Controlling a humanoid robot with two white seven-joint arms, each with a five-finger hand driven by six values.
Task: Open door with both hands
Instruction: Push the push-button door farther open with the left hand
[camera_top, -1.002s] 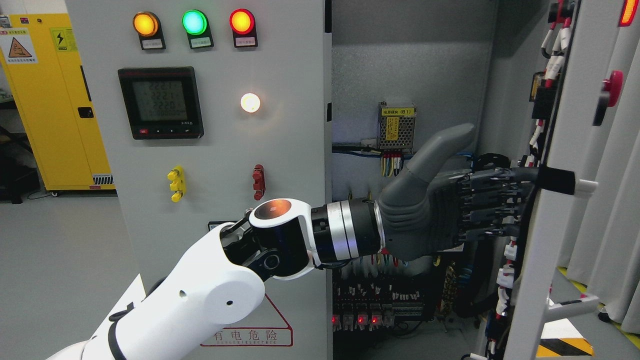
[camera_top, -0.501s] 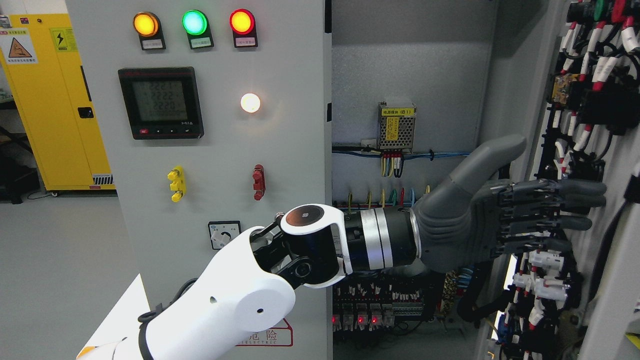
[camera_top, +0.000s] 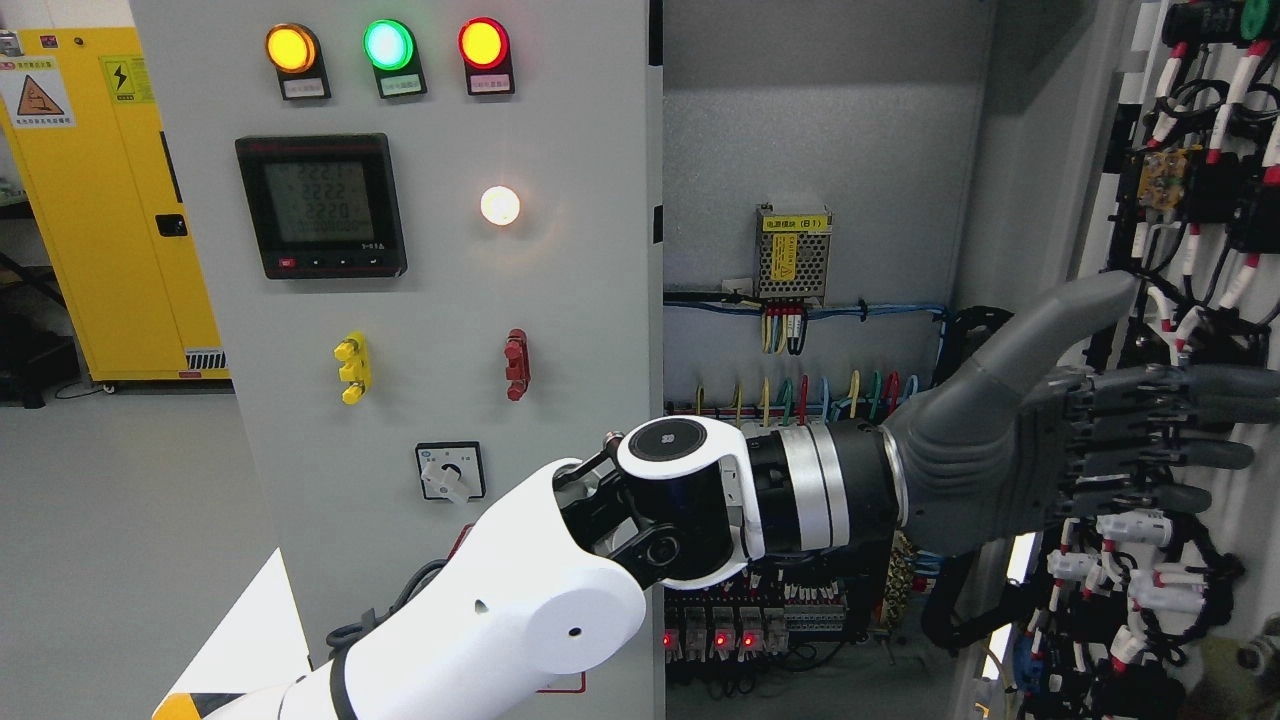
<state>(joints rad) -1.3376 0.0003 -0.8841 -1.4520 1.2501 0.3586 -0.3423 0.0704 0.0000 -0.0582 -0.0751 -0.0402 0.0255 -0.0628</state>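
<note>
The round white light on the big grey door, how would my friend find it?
Start at the grey cabinet door on the left. Find the black meter screen; the white light glows just right of it. The three lamps above are coloured and sit in a row, but this one is white and alone.

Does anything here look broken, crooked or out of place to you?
Nothing looks damaged or askew. The cabinet's right door stands swung wide, its wired inner side showing, with the left hand flat against it, fingers straight. The wires inside look tidy, and the lamps on the closed left door are lit.
</note>
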